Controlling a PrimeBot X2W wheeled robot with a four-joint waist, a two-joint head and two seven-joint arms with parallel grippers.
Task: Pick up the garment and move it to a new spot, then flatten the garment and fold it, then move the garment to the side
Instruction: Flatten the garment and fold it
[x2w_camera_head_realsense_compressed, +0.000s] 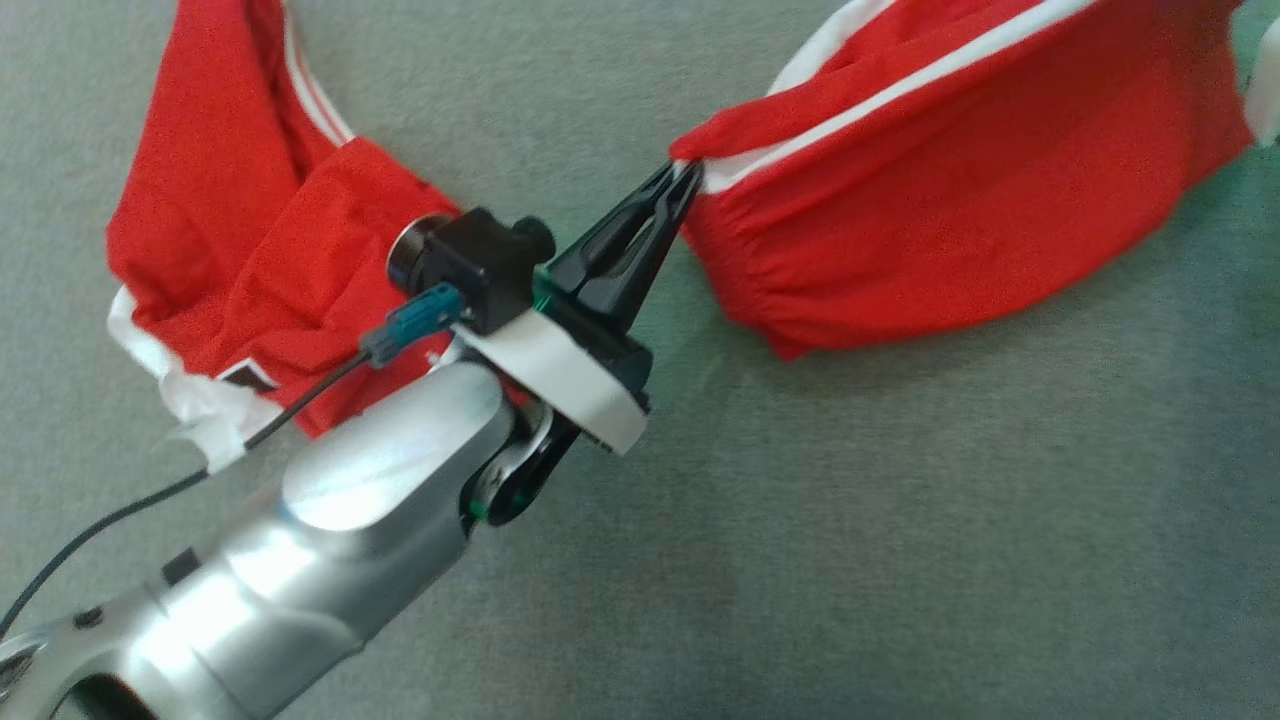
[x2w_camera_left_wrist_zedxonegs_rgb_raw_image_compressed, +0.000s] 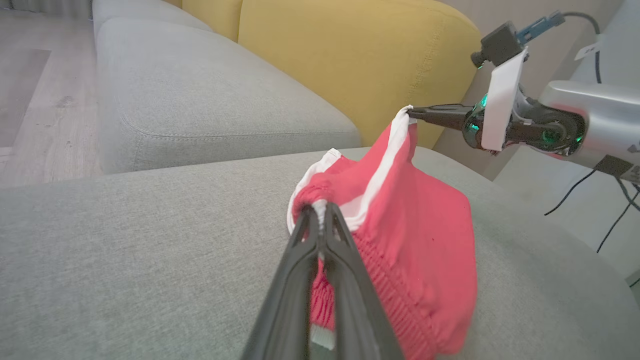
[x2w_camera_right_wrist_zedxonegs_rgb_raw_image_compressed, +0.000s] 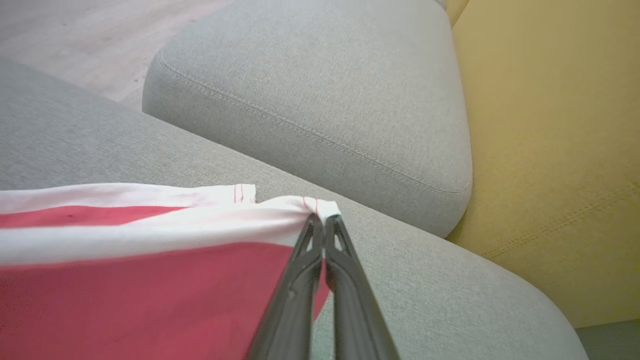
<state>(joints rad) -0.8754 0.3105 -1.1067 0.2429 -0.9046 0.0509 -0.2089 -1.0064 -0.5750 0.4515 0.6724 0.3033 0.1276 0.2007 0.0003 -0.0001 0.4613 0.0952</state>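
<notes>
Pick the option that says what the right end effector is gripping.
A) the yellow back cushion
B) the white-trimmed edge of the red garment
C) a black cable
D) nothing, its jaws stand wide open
B: in the right wrist view the right end effector is shut on the white hem of the red garment, and the left wrist view shows the same pinch.

We see bare grey seat cushion (x2w_camera_head_realsense_compressed: 900, 520) across the lower and right parts of the head view, open for a gripper to pass. The left arm (x2w_camera_head_realsense_compressed: 330, 520) cuts across it from the lower left, with its black cable (x2w_camera_head_realsense_compressed: 100, 525) alongside. A heap of red cloth (x2w_camera_head_realsense_compressed: 250, 250) blocks the upper left, and the red garment (x2w_camera_head_realsense_compressed: 950, 200) spans the upper right, with a bare grey strip between them. In the left wrist view, a yellow back cushion (x2w_camera_left_wrist_zedxonegs_rgb_raw_image_compressed: 350, 65) walls off the far side, and the right arm (x2w_camera_left_wrist_zedxonegs_rgb_raw_image_compressed: 590, 110) reaches in from the right.
</notes>
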